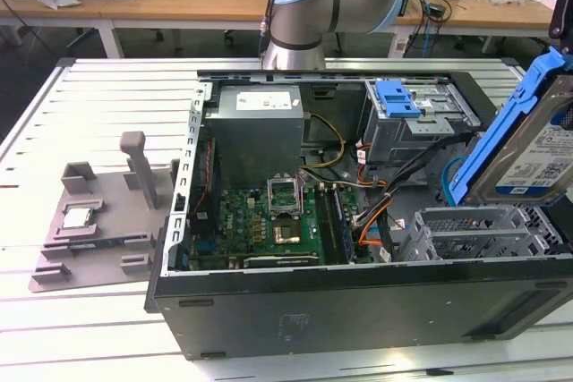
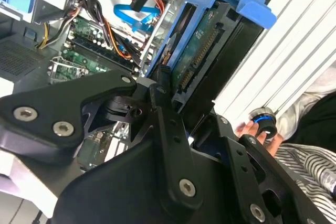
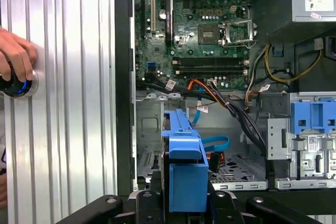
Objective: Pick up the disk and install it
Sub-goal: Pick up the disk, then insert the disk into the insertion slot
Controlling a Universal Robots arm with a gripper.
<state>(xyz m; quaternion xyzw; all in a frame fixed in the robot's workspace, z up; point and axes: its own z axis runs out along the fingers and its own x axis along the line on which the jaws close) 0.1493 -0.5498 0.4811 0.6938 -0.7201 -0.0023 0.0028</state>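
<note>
The gripper (image 3: 184, 205) has its jaws shut tight on the disk (image 1: 528, 145). The disk hangs tilted in the air, over the open case (image 1: 358, 301). A hand (image 3: 16, 56) touches a knob (image 3: 18, 85).

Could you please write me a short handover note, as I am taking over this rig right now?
The gripper is shut on the disk, a flat silver hard drive in a blue plastic carrier frame.
It is held tilted above the open black computer case, near its grey metal drive cage, at the exterior view's right.
Done: pick-up. Left: installing; the disk is not seated yet.
A person's hand rests on a round button.
</note>
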